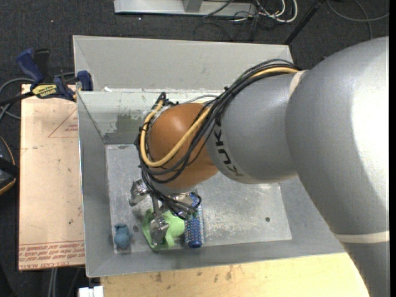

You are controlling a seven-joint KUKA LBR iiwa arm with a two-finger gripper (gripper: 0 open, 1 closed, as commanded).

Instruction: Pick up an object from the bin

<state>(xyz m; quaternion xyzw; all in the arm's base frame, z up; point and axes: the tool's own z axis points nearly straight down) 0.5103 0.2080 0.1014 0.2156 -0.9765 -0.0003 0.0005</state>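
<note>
The gripper (158,220) is low in the bin (93,184), in the lower left part of the frame, close to the bin's lower wall. Directly under it lies a light green soft-looking thing (174,229). The metal parts of the gripper cover the middle of this thing, and its green edges show to the left and to the right of them. Whether the gripper is released or clenched I cannot tell, because the orange cover (179,144) and the cables (151,147) on the wrist hide much of it from above, so I do not say that it holds anything. Just beside the green thing, on its right and maybe touching it, is a blue brush-like piece (195,229) with small bristles; its long axis runs from up to down in the frame. A small blue lump (122,236) lies apart, further to the left, near the lower left corner of the bin. In my judgement the relation that matters is vertical: the green thing is below the gripper and not to one side, so the coming move needs closing and lifting, not more travel. The risk I see is that the blue brush-like piece, being so near, gets caught or pushed together with the green one.
</note>
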